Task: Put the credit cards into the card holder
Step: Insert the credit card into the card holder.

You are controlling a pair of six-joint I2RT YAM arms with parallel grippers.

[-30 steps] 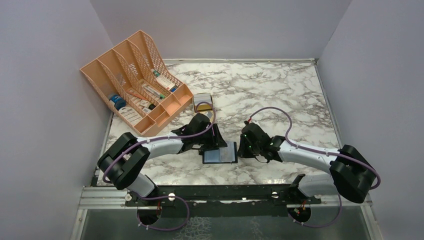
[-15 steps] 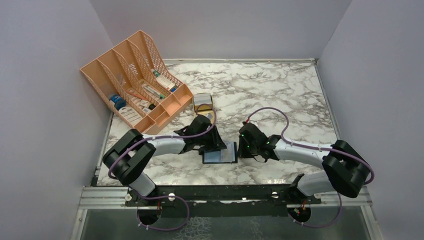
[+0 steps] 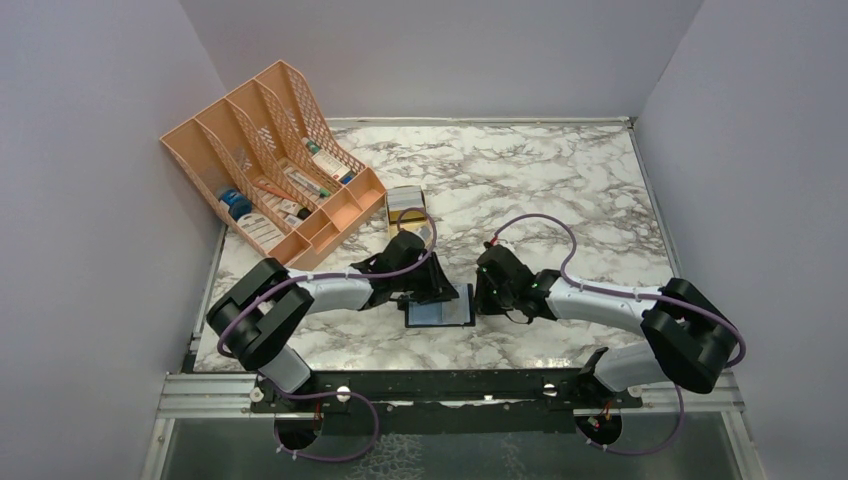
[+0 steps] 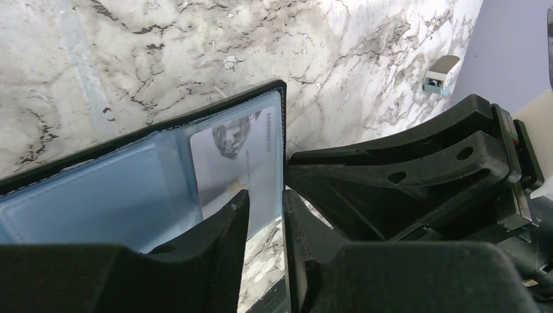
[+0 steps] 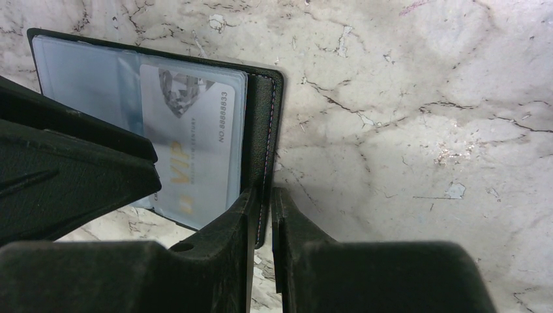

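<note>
The black card holder (image 3: pixel 440 312) lies open on the marble between both grippers, its blue-grey lining facing up. A pale credit card (image 5: pixel 195 143) with gold VIP lettering sits in its right-hand slot, also showing as the card (image 4: pixel 235 150) in the left wrist view. My right gripper (image 5: pixel 265 192) is shut on the holder's black right edge (image 5: pixel 261 117). My left gripper (image 4: pixel 266 195) stands at the holder's far edge, jaws a narrow gap apart. One finger (image 4: pixel 228 228) lies over the card's end. The holder's corner and the marble show through the gap.
A peach mesh file organiser (image 3: pixel 270 160) with labelled bottles and tubes stands at the back left. A small tan tin (image 3: pixel 406 205) sits just beyond my left gripper (image 3: pixel 432 282). Grey walls close in both sides and the back.
My left gripper's jaws have narrowed a good deal over the card. Both arms have crept slightly closer to the holder. The holder has stayed in place.
</note>
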